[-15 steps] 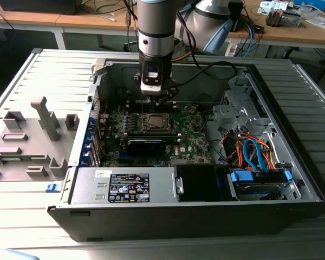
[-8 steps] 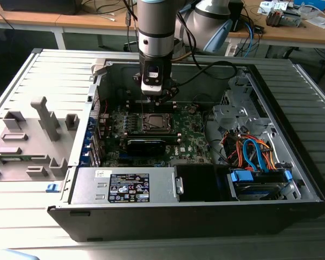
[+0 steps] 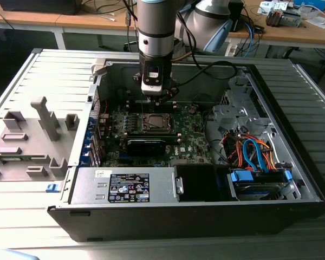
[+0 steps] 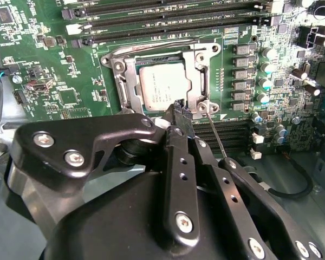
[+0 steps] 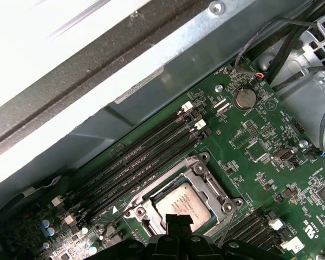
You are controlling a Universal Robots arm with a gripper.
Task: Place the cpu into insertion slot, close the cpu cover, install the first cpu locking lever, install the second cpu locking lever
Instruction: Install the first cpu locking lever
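The cpu [image 4: 162, 86] lies flat in the insertion slot [image 4: 131, 93] on the green motherboard, its silver-grey top showing through the cut-out of the cpu cover [image 4: 199, 67], which is down around it. In the first wrist view the cpu [image 5: 185, 201] sits inside the cover frame [image 5: 205, 172] as well. My gripper [image 4: 176, 108] hangs just above the socket's edge with its black fingertips together and nothing between them. A thin metal locking lever [image 4: 215, 132] rises from the socket corner right beside the fingertips. In the exterior view the gripper [image 3: 154, 96] is directly over the socket [image 3: 154, 122].
Long black memory slots [image 5: 146, 157] run beside the socket. The open case has a grey power supply [image 3: 127, 187] in front, a drive cage with blue and orange cables [image 3: 254, 154] toward the exterior view's right, and a black card [image 3: 146, 145] near the socket.
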